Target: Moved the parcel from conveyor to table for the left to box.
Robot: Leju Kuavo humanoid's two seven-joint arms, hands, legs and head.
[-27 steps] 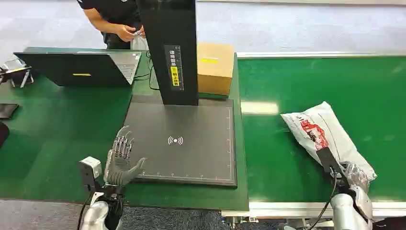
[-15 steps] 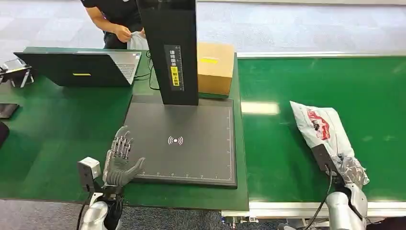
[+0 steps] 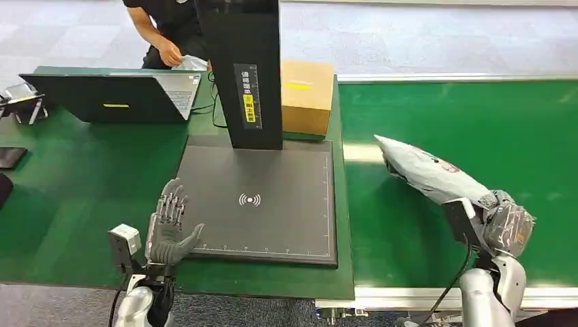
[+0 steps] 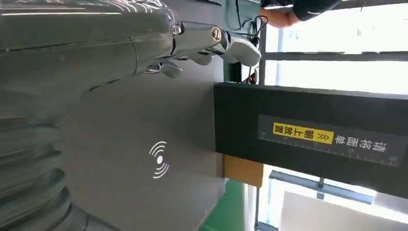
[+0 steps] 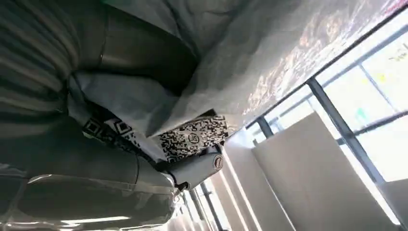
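Observation:
The parcel (image 3: 429,174), a grey-white plastic mailer bag with red print, is lifted off the green conveyor (image 3: 477,116) and tilted up toward the scanner side. My right hand (image 3: 508,228) grips its near end; in the right wrist view the bag (image 5: 269,53) with a QR label wraps over the thumb (image 5: 197,168). My left hand (image 3: 170,228) is held upright with fingers spread, holding nothing, at the near left corner of the dark scan pad (image 3: 262,197). The left wrist view has the fingers (image 4: 226,45) above the pad (image 4: 144,144).
A black scanner column (image 3: 242,68) rises at the back of the pad, with a cardboard box (image 3: 307,95) behind it. A laptop (image 3: 112,95) sits on the green table at left. A person (image 3: 167,30) handles a bag at the far edge.
My right hand has raised the parcel off the conveyor and swung its far end up and toward the left. The left hand has stayed put. The person's hands have shifted.

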